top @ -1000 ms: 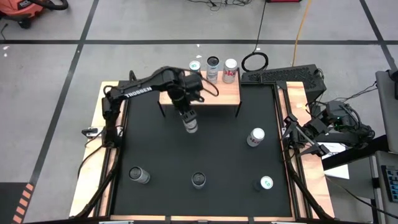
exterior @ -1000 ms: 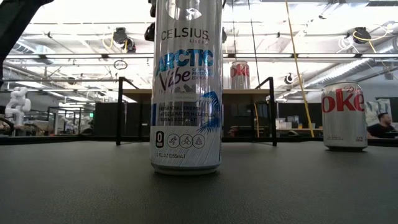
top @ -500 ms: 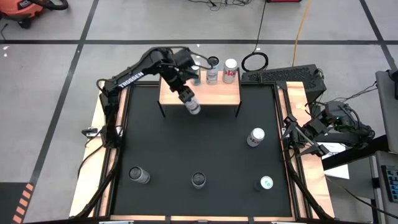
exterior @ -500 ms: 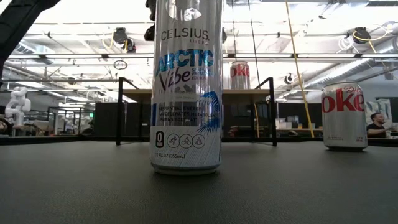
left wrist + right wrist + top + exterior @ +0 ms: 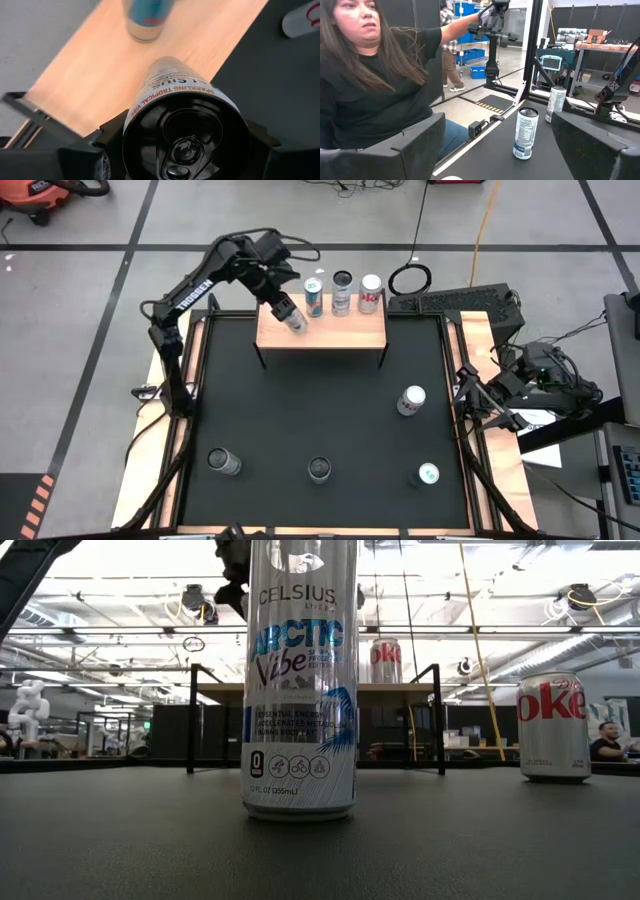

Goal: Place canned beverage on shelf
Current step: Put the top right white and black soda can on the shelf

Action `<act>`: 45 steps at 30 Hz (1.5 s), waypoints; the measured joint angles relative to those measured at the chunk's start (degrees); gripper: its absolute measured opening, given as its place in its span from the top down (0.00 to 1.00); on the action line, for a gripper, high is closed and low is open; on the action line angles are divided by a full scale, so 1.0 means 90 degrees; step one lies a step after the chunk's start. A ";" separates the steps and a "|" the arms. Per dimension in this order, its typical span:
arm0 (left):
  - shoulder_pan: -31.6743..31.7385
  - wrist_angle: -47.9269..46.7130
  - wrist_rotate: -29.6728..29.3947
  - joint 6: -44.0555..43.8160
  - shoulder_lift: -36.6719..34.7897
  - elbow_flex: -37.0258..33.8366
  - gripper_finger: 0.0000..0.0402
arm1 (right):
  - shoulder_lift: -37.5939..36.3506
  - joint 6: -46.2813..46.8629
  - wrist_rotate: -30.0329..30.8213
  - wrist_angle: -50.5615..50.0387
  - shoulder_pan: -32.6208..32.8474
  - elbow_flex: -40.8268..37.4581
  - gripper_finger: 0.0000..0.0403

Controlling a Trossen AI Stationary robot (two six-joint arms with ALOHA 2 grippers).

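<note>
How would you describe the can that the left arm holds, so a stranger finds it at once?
Find the wooden shelf at the table's far edge, with three cans upright along its back. The held can hangs over the shelf's left part in the left gripper. Unlike the others, it is tilted, not standing.

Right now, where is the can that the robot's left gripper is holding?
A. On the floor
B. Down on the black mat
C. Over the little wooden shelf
C: the left gripper holds the can over the shelf, beside the three cans already standing at its back edge.
</note>
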 joint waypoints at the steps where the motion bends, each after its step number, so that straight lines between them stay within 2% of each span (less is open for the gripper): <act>1: 0.0060 0.0000 -0.0002 -0.0006 -0.0059 0.0000 0.37 | 0.0000 -0.0009 -0.0002 -0.0002 0.0000 0.0000 0.14; 10: 0.0254 0.0015 -0.0634 0.0308 -0.0330 0.0000 0.37 | 0.0001 -0.0009 0.0000 -0.0007 -0.0001 0.0000 0.14; 24: 0.0351 0.0015 -0.0609 0.0547 -0.0306 0.0000 0.37 | 0.0000 0.0046 0.0024 0.0020 -0.0002 0.0000 0.14; 45: 0.0663 0.0012 -0.0476 0.0305 -0.0124 -0.0010 0.37 | 0.0000 -0.0001 0.0027 0.0066 -0.0002 0.0000 0.14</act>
